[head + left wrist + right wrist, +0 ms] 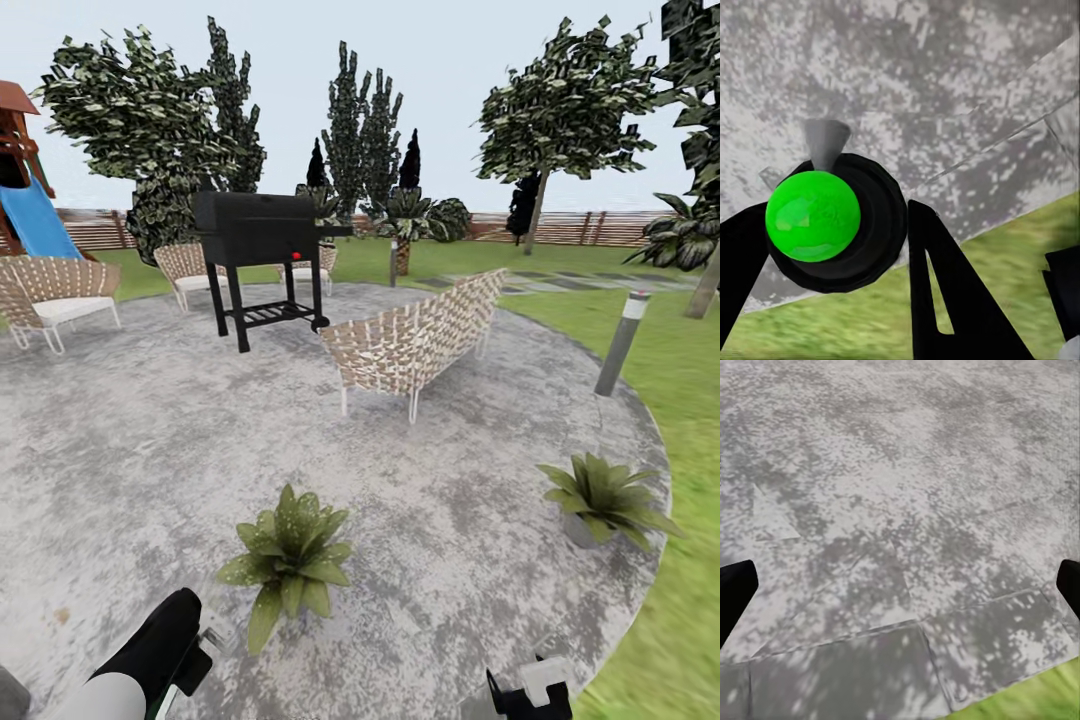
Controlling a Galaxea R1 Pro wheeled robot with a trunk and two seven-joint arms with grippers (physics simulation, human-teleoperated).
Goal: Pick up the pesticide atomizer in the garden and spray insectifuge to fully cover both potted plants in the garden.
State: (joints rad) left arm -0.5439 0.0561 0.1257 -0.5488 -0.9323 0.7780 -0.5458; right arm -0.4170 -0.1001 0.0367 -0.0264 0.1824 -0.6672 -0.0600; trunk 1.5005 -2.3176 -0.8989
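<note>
Two potted plants stand on the round stone patio [130,450] of the garden: one [290,558] just ahead of my left arm, the other [603,495] in a grey pot near the patio's right edge. My left gripper [836,214] is shut on the pesticide atomizer [814,216], seen end-on as a green round body in a black ring with a grey nozzle. In the head view its whitish head [215,632] shows at my left arm's tip, close to the nearer plant. Low on the right, my right gripper [530,695] is open over bare paving [900,585].
A black grill [262,235] stands mid-patio with a wicker sofa [420,340] beside it and wicker chairs [55,295] to the left. A grey bollard lamp [622,340] rises at the patio's right rim. Lawn [680,400] lies right; a wooden fence [560,228] runs behind.
</note>
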